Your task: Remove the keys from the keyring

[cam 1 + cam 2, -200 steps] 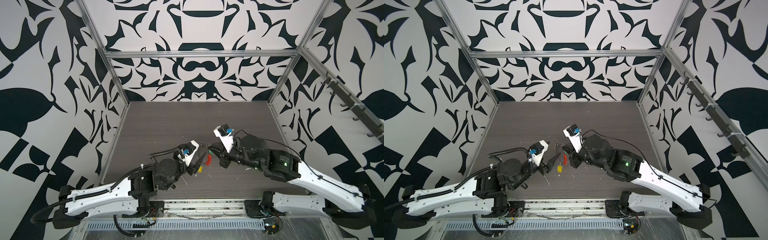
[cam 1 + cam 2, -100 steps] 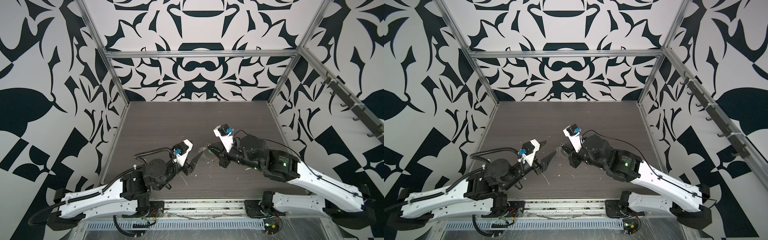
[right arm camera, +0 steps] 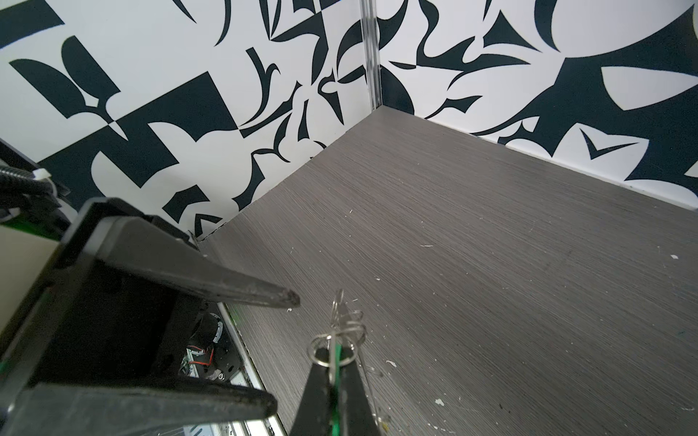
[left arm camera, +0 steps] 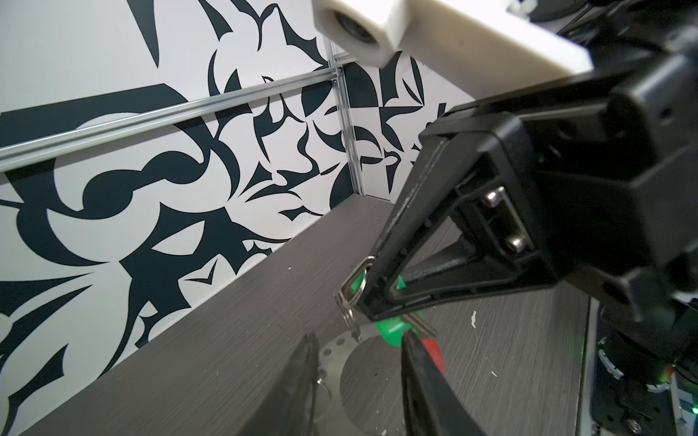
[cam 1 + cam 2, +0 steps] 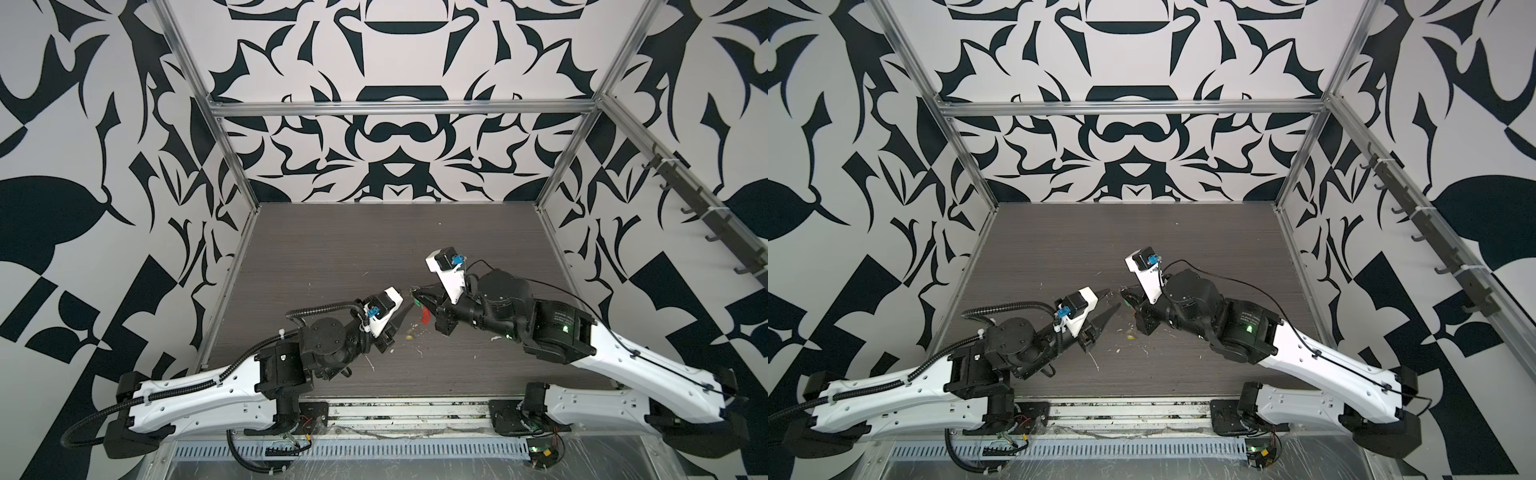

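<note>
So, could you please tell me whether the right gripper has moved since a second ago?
No. The right gripper stands just as far from the table's right edge as it did a second ago.

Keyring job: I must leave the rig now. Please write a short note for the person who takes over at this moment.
Right gripper: shut on the green-tagged key, held above the table.
Left gripper: open, empty, close beside it.
Keyring: its red section shows just below the right gripper; whether it hangs free I cannot tell.
Done: no key clearly off; a yellow speck hangs below the right gripper, too small to identify.
To do: free both keys.
</note>
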You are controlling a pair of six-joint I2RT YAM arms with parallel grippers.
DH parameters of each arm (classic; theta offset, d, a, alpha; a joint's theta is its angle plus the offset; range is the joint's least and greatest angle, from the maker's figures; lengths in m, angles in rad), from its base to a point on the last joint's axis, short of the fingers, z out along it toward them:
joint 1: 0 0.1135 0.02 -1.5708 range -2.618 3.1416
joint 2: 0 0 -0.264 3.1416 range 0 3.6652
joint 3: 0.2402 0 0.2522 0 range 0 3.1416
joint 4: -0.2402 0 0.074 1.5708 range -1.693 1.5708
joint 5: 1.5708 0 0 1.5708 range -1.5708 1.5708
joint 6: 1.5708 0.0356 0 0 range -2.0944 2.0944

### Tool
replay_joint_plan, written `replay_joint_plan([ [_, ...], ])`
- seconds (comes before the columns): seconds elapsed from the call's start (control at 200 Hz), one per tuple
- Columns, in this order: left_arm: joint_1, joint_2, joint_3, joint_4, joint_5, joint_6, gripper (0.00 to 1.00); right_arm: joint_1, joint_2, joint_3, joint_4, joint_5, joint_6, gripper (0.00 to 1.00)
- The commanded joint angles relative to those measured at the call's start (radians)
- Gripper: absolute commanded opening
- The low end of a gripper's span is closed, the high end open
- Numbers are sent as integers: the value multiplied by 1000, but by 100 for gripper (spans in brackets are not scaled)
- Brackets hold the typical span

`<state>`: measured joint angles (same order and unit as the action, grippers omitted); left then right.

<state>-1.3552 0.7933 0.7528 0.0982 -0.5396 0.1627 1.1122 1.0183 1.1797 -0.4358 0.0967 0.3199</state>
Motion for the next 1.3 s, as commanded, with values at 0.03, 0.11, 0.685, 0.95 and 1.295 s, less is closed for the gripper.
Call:
replay_joint_plan([
  [0.03, 0, 12, -5, 50, -8, 38, 38, -3, -14, -2, 68, 5, 15, 0],
  [0.11, 0, 20, -4, 55, -6, 41, 38, -4, -14, -3, 71, 3, 16, 0],
  [0.685, 0, 68, 7, 72, -74, 89, 17, -4, -19, -12, 80, -12, 24, 0],
  [0.95, 1, 86, 8, 68, -98, 92, 13, -3, -24, -15, 89, -30, 31, 0],
  [1.295, 1, 101, 7, 80, -141, 103, 26, -4, -30, -25, 103, -54, 44, 0],
])
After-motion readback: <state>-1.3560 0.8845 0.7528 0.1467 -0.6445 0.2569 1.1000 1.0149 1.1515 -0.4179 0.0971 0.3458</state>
